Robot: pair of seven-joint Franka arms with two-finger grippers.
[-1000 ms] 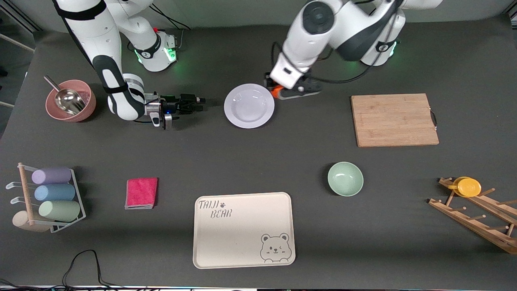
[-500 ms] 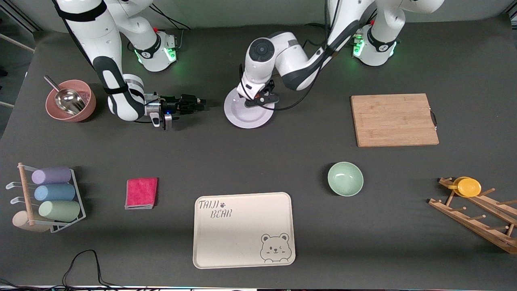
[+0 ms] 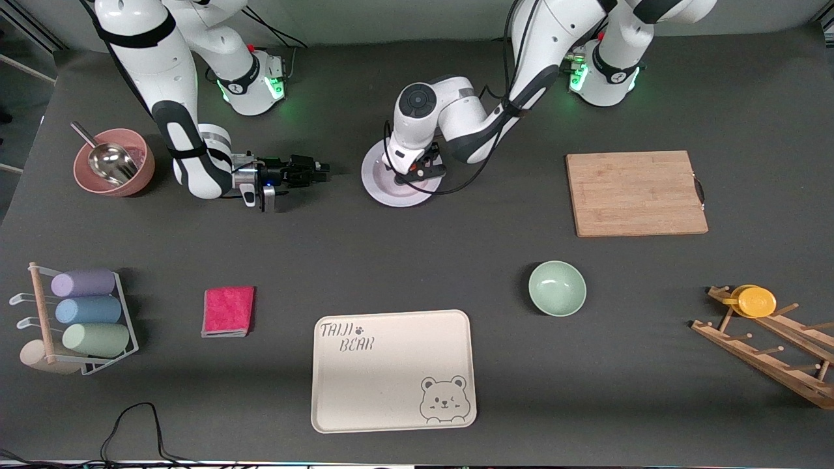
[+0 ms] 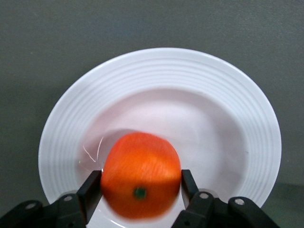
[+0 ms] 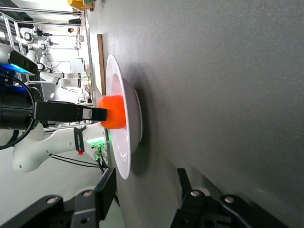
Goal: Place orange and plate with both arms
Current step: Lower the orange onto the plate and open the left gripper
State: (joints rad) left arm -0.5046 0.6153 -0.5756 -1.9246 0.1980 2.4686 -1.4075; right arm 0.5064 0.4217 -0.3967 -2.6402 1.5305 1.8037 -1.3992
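The left gripper (image 4: pixel 137 190) is opening to let go of the orange (image 4: pixel 140 180) between its two fingers. The fruit is low over the middle of the plate (image 4: pixel 237 99), right under the tool. I think the orange is touching the plate or is just above it, so it will not roll away as the fingers let go. In the front view the arm hides the orange.

The right gripper (image 3: pixel 319 170) waits low over the table, just beside the plate, with its tips pointing at the rim. Its fingers (image 5: pixel 105 190) are spread apart and hold nothing. I think it waits there so it can take the plate by its edge once the orange is set down.

The cream tray (image 3: pixel 391 391), well apart from both tools, has "TAIJI BEAR" and a little bear face on it.
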